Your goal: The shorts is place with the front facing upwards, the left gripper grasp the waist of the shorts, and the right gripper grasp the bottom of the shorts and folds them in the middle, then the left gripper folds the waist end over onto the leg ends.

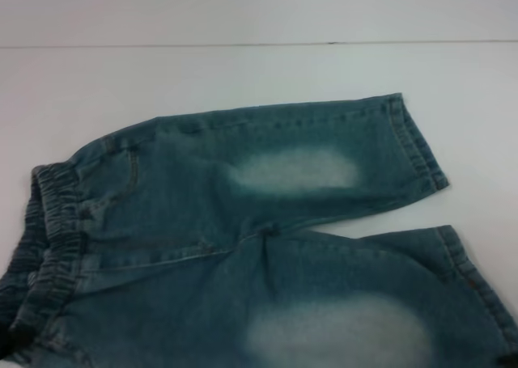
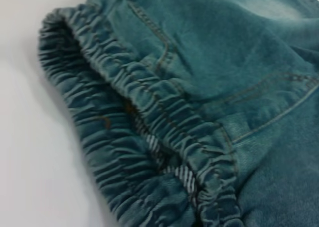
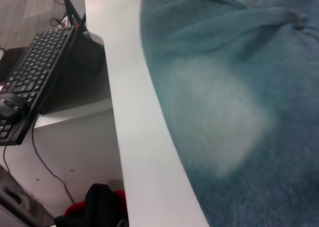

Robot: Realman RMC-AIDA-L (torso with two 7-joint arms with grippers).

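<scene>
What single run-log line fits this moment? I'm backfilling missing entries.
shorts: flat, front up, unfolded | waist of the shorts: left side, grasped by left gripper | leg ends: right side | grippers: only tips in view

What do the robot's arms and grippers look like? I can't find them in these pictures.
Only dark gripper tips show, at the lower corners of the head view, so the arms' colour and the grippers' full shape cannot be told. Besides these tips, the head view holds only the shorts on the white table. The wrist views show denim, the waist, and a keyboard beside the table.

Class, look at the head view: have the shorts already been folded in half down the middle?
No. The shorts lie spread flat on the table, both legs apart, with the waist of the shorts on the robot's left.
</scene>
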